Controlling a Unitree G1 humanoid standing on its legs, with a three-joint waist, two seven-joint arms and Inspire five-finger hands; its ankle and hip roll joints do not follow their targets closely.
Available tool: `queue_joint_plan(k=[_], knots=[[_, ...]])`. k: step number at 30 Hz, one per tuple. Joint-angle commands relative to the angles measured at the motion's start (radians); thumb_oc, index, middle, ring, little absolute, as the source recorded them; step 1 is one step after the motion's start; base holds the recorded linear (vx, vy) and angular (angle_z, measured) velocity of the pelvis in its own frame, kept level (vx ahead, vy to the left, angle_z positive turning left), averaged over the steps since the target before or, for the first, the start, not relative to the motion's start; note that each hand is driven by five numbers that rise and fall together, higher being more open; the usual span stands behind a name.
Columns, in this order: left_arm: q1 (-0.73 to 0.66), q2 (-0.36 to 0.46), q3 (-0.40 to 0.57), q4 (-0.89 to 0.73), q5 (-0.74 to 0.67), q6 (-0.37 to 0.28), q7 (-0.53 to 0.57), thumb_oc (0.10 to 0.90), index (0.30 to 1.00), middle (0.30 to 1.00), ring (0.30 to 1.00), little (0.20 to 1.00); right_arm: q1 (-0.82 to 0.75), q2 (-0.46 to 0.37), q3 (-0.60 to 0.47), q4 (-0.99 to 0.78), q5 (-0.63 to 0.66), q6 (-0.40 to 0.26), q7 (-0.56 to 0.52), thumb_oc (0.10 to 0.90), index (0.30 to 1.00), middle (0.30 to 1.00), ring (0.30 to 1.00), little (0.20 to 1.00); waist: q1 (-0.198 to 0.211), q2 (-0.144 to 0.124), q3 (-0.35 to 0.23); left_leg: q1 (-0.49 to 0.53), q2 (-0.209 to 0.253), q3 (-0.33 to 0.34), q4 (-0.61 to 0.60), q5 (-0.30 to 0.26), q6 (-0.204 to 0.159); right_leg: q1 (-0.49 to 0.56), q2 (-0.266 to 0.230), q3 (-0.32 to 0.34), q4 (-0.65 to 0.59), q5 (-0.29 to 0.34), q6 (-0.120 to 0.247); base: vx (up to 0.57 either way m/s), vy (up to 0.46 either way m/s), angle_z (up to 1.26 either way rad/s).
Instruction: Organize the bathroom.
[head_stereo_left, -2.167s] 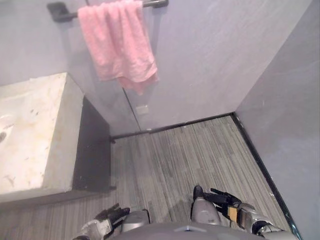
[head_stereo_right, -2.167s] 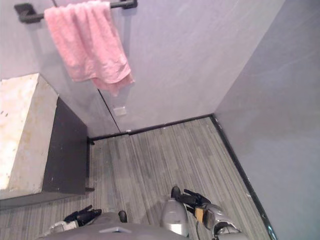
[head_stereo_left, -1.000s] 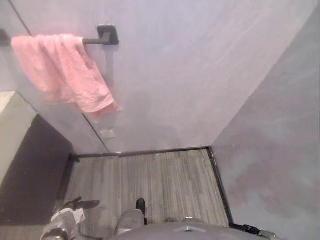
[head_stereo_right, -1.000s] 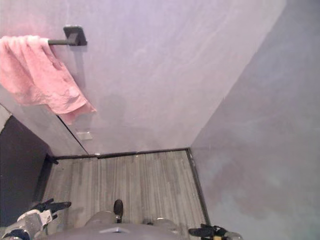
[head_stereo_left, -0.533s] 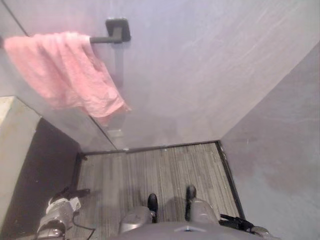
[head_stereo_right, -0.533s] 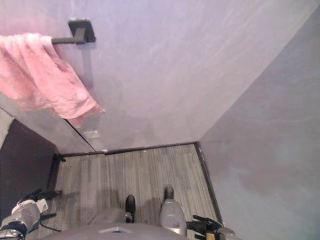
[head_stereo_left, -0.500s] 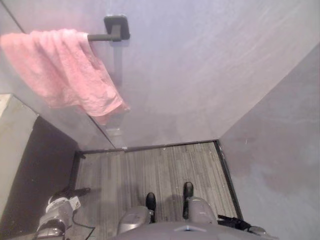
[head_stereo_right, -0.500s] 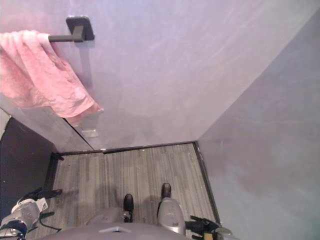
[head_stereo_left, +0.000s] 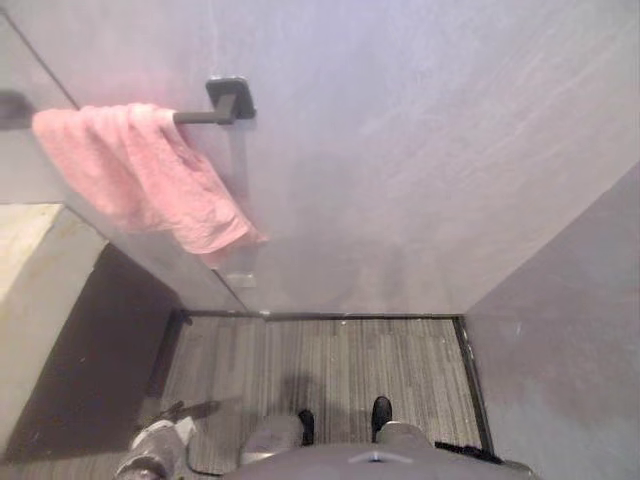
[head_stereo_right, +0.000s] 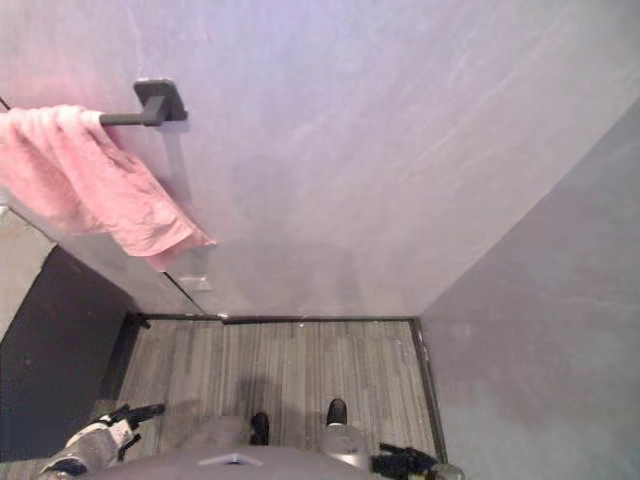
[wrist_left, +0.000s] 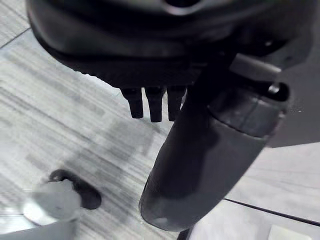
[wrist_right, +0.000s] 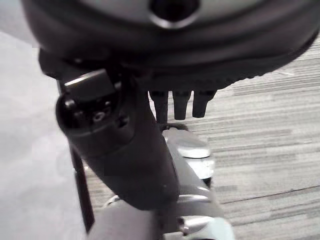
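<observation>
A crumpled pink cloth towel (head_stereo_left: 150, 178) is draped over a black wall bar (head_stereo_left: 212, 113), while the left robot hand (wrist_left: 200, 165) and the right robot hand (wrist_right: 125, 150) are held low with fingers relaxed, empty.

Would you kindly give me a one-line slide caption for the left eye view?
Pink towel draped over a black wall bar beside a pale counter, above striped grey flooring.

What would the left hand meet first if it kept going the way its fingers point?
Probably the striped floor: in its wrist view the left hand has straight fingers aimed down at bare boards, holding nothing. Depth is unclear.
</observation>
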Motion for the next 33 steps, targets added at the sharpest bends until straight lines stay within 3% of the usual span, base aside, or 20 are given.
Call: queue_joint_plan(k=[1, 2, 4, 9, 17, 20, 22, 24, 26, 28, 31, 32, 33], knots=[[-0.003, 0.060, -0.021, -0.016, 0.068, -0.031, 0.017, 0.800, 0.900, 0.900, 0.900, 0.900, -0.010, -0.027, -0.004, -0.008, -0.017, -0.007, 0.009, 0.800, 0.900, 0.900, 0.900, 0.900, -0.025, 0.036, 0.011, 0.081, 0.165, 0.061, -0.318, 0.201, 0.011, -0.044, -0.005, 0.071, 0.195, -0.167, 0.059, 0.19, 0.371, 0.36], [-0.004, 0.059, -0.022, -0.012, 0.076, -0.033, 0.017, 0.800, 0.900, 0.900, 0.900, 0.900, -0.011, -0.029, -0.003, -0.009, -0.023, -0.006, 0.011, 0.800, 0.900, 0.900, 0.900, 0.900, -0.024, 0.036, 0.013, 0.074, 0.165, 0.049, -0.307, 0.199, 0.011, -0.044, -0.012, 0.074, 0.199, -0.169, 0.061, 0.15, 0.296, 0.41], [-0.010, 0.073, -0.023, -0.005, 0.124, -0.020, 0.008, 0.800, 0.900, 0.900, 0.900, 0.900, -0.023, -0.027, 0.002, -0.002, -0.083, -0.007, 0.010, 0.800, 0.900, 0.900, 0.900, 0.900, -0.018, 0.033, 0.012, 0.105, 0.146, 0.086, -0.308, 0.113, 0.002, -0.049, -0.086, 0.055, 0.214, -0.154, 0.108, 0.13, 0.210, 0.13], [-0.004, 0.123, -0.034, -0.008, 0.134, -0.004, -0.014, 0.800, 0.900, 0.900, 0.900, 0.900, -0.041, -0.018, 0.031, -0.027, -0.105, -0.025, 0.023, 0.800, 0.900, 0.900, 0.900, 0.900, 0.008, 0.026, 0.022, 0.104, 0.105, 0.117, -0.285, 0.067, 0.010, -0.064, -0.168, 0.006, 0.200, -0.096, 0.161, 0.07, 0.089, -0.04], [0.019, 0.123, -0.021, -0.027, 0.129, -0.033, -0.035, 0.800, 0.900, 0.900, 0.900, 0.900, -0.046, -0.026, 0.003, -0.023, -0.031, -0.012, -0.008, 0.800, 0.900, 0.900, 0.900, 0.900, 0.019, 0.030, 0.029, 0.101, 0.101, 0.099, -0.305, 0.054, 0.019, -0.054, -0.163, 0.024, 0.161, -0.094, 0.174, -0.01, 0.008, -0.08], [0.038, 0.110, -0.015, -0.005, 0.165, -0.028, -0.040, 0.800, 0.900, 0.900, 0.900, 0.900, -0.031, -0.031, -0.025, -0.024, -0.015, -0.014, -0.022, 0.800, 0.900, 0.900, 0.900, 0.900, 0.016, 0.028, 0.017, 0.110, 0.076, 0.089, -0.296, 0.035, 0.035, -0.040, -0.173, 0.048, 0.162, -0.093, 0.176, 0.07, 0.196, -0.01], [0.039, 0.109, -0.017, 0.012, 0.185, -0.021, -0.046, 0.800, 0.900, 0.900, 0.900, 0.900, -0.025, -0.030, -0.033, -0.023, -0.035, -0.023, -0.025, 0.800, 0.900, 0.900, 0.900, 0.900, 0.012, 0.024, 0.016, 0.118, 0.050, 0.097, -0.293, 0.025, 0.051, -0.050, -0.199, 0.059, 0.187, -0.060, 0.175, 0.08, 0.266, -0.09], [0.037, 0.115, -0.024, 0.028, 0.200, -0.007, -0.063, 0.800, 0.900, 0.900, 0.900, 0.900, -0.020, -0.030, -0.035, -0.022, -0.063, -0.037, -0.024, 0.800, 0.900, 0.900, 0.900, 0.900, 0.013, 0.013, 0.018, 0.130, 0.018, 0.122, -0.296, 0.012, 0.066, -0.068, -0.245, 0.051, 0.219, 0.023, 0.180, 0.06, 0.213, -0.10], [0.046, 0.128, -0.019, 0.035, 0.213, 0.004, -0.067, 0.800, 0.900, 0.900, 0.900, 0.900, -0.020, -0.028, -0.036, -0.029, -0.098, -0.047, -0.006, 0.800, 0.900, 0.900, 0.900, 0.900, 0.019, 0.009, 0.025, 0.153, 0.002, 0.183, -0.306, 0.002, 0.082, -0.105, -0.280, 0.004, 0.304, 0.085, 0.187, 0.05, 0.185, -0.11], [0.058, 0.134, -0.016, 0.030, 0.200, 0.008, -0.059, 0.800, 0.900, 0.900, 0.900, 0.900, -0.025, -0.030, -0.026, -0.036, -0.120, -0.044, 0.007, 0.800, 0.900, 0.900, 0.900, 0.900, 0.015, 0.008, 0.026, 0.171, -0.001, 0.213, -0.320, 0.001, 0.090, -0.127, -0.244, -0.017, 0.321, 0.059, 0.186, 0.04, 0.119, -0.26], [0.065, 0.131, -0.024, 0.018, 0.193, -0.006, -0.057, 0.800, 0.900, 0.900, 0.900, 0.900, -0.024, -0.028, -0.003, -0.039, -0.114, -0.052, 0.024, 0.800, 0.900, 0.900, 0.900, 0.900, -0.024, -0.006, 0.023, 0.187, -0.031, 0.192, -0.347, -0.008, 0.095, -0.194, -0.054, 0.009, 0.254, -0.018, 0.170, 0.03, 0.011, -0.65], [0.062, 0.130, -0.033, 0.016, 0.189, -0.013, -0.055, 0.800, 0.900, 0.900, 0.900, 0.900, -0.023, -0.028, -0.004, -0.039, -0.105, -0.052, 0.024, 0.800, 0.900, 0.900, 0.900, 0.900, -0.028, -0.011, 0.025, 0.187, -0.044, 0.181, -0.346, -0.014, 0.101, -0.208, -0.037, 0.012, 0.245, -0.014, 0.165, 0.01, -0.056, -0.22], [0.057, 0.128, -0.038, 0.012, 0.174, -0.026, -0.051, 0.800, 0.900, 0.900, 0.900, 0.900, -0.024, -0.025, -0.003, -0.038, -0.089, -0.046, 0.024, 0.800, 0.900, 0.900, 0.900, 0.900, -0.021, -0.019, 0.029, 0.181, -0.060, 0.182, -0.334, -0.028, 0.108, -0.204, -0.025, -0.026, 0.211, -0.028, 0.145, 0.00, -0.077, 0.12]])
